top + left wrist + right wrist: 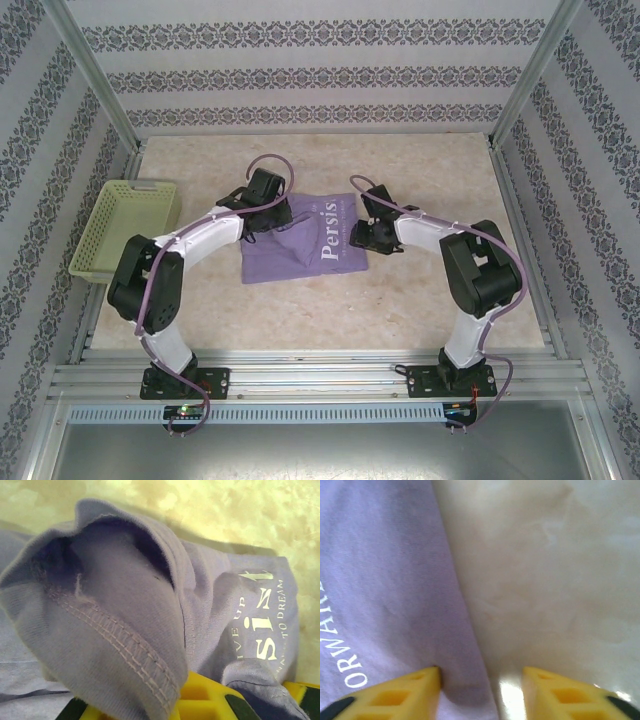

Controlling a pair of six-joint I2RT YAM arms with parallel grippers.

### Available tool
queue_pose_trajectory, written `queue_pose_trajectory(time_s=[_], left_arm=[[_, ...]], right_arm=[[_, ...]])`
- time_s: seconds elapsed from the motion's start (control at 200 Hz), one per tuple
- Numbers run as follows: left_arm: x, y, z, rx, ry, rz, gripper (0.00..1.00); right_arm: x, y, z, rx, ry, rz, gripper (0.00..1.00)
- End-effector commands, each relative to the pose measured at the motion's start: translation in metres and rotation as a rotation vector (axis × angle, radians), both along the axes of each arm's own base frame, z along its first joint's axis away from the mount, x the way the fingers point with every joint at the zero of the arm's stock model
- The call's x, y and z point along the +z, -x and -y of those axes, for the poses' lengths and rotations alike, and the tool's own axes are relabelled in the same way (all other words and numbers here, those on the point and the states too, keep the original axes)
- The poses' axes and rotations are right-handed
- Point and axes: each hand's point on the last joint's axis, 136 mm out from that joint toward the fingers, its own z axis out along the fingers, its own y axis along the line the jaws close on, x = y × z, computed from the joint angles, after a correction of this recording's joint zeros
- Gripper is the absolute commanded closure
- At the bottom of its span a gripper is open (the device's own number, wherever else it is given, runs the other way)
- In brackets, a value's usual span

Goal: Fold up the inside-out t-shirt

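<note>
Beige table [450, 300] | t-shirt [290, 255] long axis left-right | left gripper [256, 228] pinching hem | right gripper [481, 677] spread

beige table [420, 300], lavender t-shirt [290, 255] near its middle, yellow-green basket [125, 225] at its left edge

Verify these counts: one table [420, 300], one t-shirt [290, 255], one basket [125, 225]. You have two arms: one left arm [150, 285], one right arm [480, 270]. Each carries one gripper, two in total: left gripper [245, 682], right gripper [482, 680]. The right gripper shows two yellow fingers [395, 695].
</note>
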Motion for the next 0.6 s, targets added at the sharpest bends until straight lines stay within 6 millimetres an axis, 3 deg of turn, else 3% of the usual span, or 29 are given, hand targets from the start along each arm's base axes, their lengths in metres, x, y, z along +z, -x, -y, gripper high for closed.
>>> queue_pose_trajectory(time_s=[0.0,0.14,0.215,0.355,0.485,0.595], left_arm=[[0.02,0.001,0.005,-0.033,0.005,0.052,1.0],[0.02,0.003,0.003,-0.031,0.001,0.05,1.0],[0.018,0.003,0.002,-0.027,-0.008,0.046,1.0],[0.017,0.005,0.001,-0.027,-0.014,0.039,1.0],[0.032,0.004,-0.007,-0.018,-0.056,0.065,1.0],[0.048,0.005,-0.015,-0.008,-0.09,0.097,1.0]], right_arm=[[0.005,-0.001,-0.022,0.055,-0.04,0.015,0.6],[0.012,-0.002,-0.032,0.061,-0.092,0.029,0.51],[0.01,-0.004,-0.031,0.055,-0.081,0.019,0.52],[0.009,-0.003,-0.014,0.046,0.097,0.011,0.74],[0.04,-0.001,0.003,0.041,0.274,0.079,0.91],[0.072,-0.001,0.011,0.035,0.375,0.154,0.96]])
